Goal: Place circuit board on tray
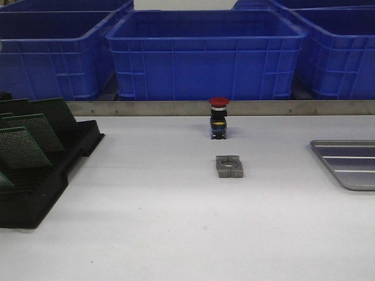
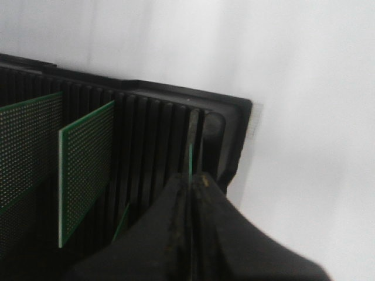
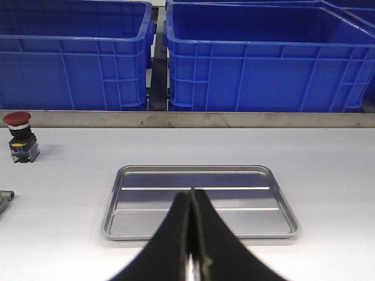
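The left gripper (image 2: 191, 178) is closed on the thin edge of a green circuit board (image 2: 191, 159) standing in an end slot of the black slotted rack (image 2: 152, 123), beside 2 more perforated boards (image 2: 85, 170). The right gripper (image 3: 191, 196) has its fingers pressed together, empty, above the near rim of the silver tray (image 3: 199, 199). That tray lies bare on the white bench (image 1: 176, 222), well apart from the rack. A red push button (image 1: 218, 117) and a grey bracket (image 1: 229, 166) sit between them; blue bins (image 1: 205, 52) stand behind.

White tabletop (image 1: 176, 234), metal strip (image 1: 176, 108) along its far edge, blue plastic bins (image 1: 205, 55) behind
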